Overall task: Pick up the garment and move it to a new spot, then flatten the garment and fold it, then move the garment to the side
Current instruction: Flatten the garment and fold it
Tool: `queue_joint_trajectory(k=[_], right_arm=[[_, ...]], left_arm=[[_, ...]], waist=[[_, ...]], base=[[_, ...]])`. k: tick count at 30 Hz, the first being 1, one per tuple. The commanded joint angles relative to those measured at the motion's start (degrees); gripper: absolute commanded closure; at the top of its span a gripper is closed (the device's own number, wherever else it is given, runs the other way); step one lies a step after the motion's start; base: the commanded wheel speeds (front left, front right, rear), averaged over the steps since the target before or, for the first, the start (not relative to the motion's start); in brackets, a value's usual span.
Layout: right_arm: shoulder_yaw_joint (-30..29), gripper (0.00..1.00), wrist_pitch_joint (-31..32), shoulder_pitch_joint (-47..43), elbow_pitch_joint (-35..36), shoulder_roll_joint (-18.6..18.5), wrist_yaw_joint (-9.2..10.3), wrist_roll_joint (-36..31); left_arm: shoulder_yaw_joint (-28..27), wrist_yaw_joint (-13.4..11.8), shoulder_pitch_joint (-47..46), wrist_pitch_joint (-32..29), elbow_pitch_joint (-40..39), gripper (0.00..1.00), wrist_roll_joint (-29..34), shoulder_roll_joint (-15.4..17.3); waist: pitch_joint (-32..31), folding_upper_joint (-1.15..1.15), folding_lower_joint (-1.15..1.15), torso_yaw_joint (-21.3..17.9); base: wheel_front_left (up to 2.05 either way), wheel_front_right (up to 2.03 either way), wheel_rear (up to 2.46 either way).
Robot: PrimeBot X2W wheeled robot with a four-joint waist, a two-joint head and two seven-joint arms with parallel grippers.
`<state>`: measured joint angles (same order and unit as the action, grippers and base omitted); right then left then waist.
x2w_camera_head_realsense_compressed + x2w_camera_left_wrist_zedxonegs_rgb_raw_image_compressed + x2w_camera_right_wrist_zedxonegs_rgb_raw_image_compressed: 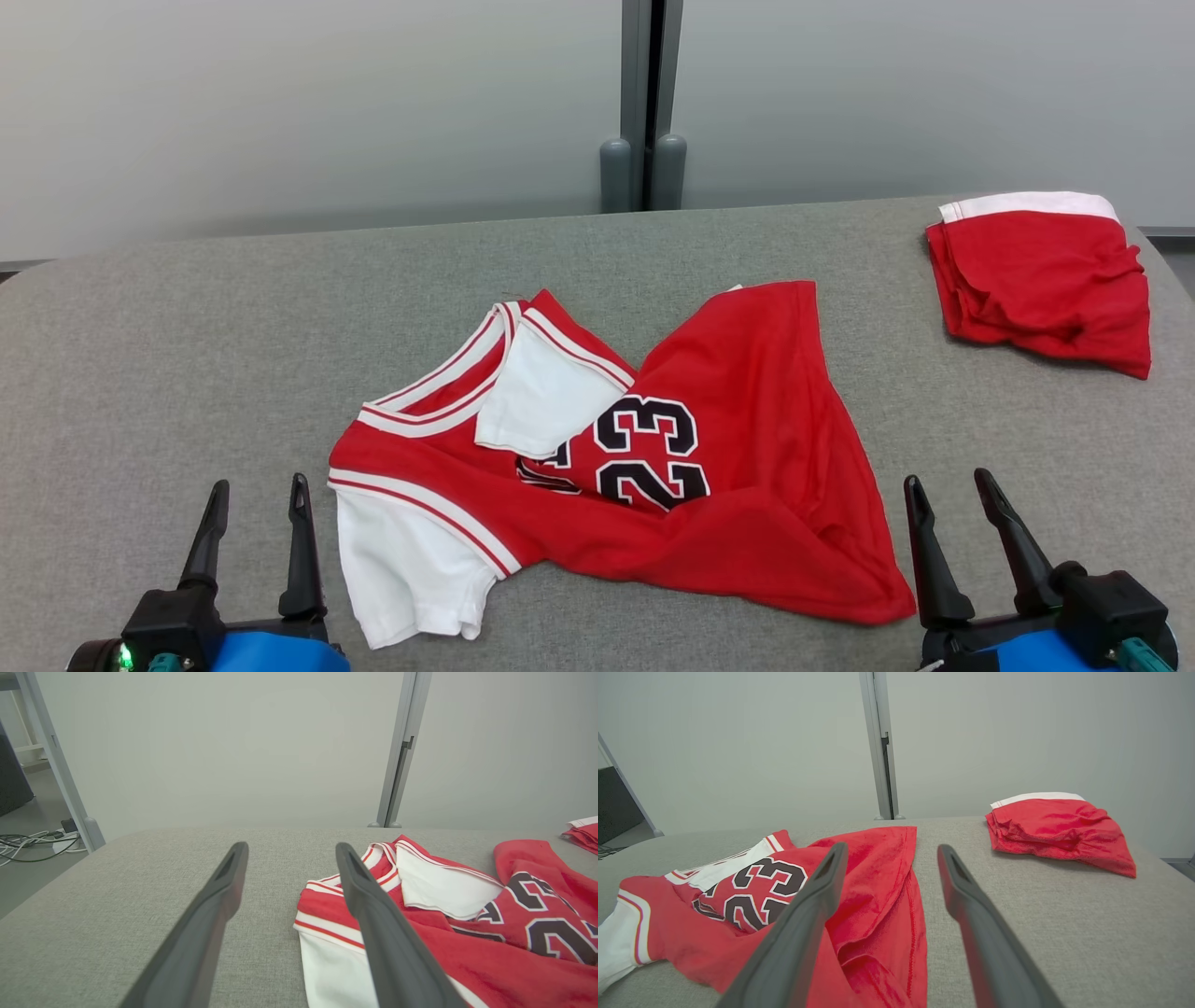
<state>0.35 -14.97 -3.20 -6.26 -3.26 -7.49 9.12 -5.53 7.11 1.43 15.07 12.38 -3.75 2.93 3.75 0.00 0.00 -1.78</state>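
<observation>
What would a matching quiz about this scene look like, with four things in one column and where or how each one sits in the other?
Column A
1. jersey
2. folded red garment
3. left gripper
4. right gripper

Column B
a. open, beside the white sleeve
b. far right, white band along its far edge
c. crumpled in the middle, number 23 showing
d. open, beside the jersey's plain red end

Pairs: 1-c, 2-b, 3-a, 4-d

Red-and-white jersey (747, 448) with black 23, red shorts (1041, 280), grey table (187, 373)
</observation>
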Motion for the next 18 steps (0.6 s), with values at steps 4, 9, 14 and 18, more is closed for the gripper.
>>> queue_joint_trajectory(k=[4,9,14,18], right_arm=[[-0.03,0.0,-0.3,-0.64,-0.91,0.25,-0.01,-0.67],[0.15,0.0,-0.3,-0.32,-1.44,0.31,-0.02,-1.01],[0.36,0.0,-0.3,-0.11,-2.09,0.32,-0.01,-1.02],[0.39,0.0,-0.3,0.16,-2.37,0.35,-0.01,-1.2]], left_arm=[[-0.45,0.33,0.54,0.13,0.21,0.0,0.47,-0.08],[-0.56,0.37,0.48,0.12,0.48,0.0,0.52,-0.08],[-0.2,-0.05,0.8,0.12,0.32,0.0,0.64,-0.08],[-0.57,-0.03,0.3,0.13,0.63,0.0,0.77,-0.02]], waist=[[-0.2,0.0,0.0,0.3],[-0.4,0.0,0.0,0.45],[-0.46,0.0,0.0,0.42],[-0.32,0.0,0.0,0.36]], base=[[0.0,0.0,0.0],[0.0,0.0,0.0],[0.0,0.0,0.0],[0.0,0.0,0.0]])
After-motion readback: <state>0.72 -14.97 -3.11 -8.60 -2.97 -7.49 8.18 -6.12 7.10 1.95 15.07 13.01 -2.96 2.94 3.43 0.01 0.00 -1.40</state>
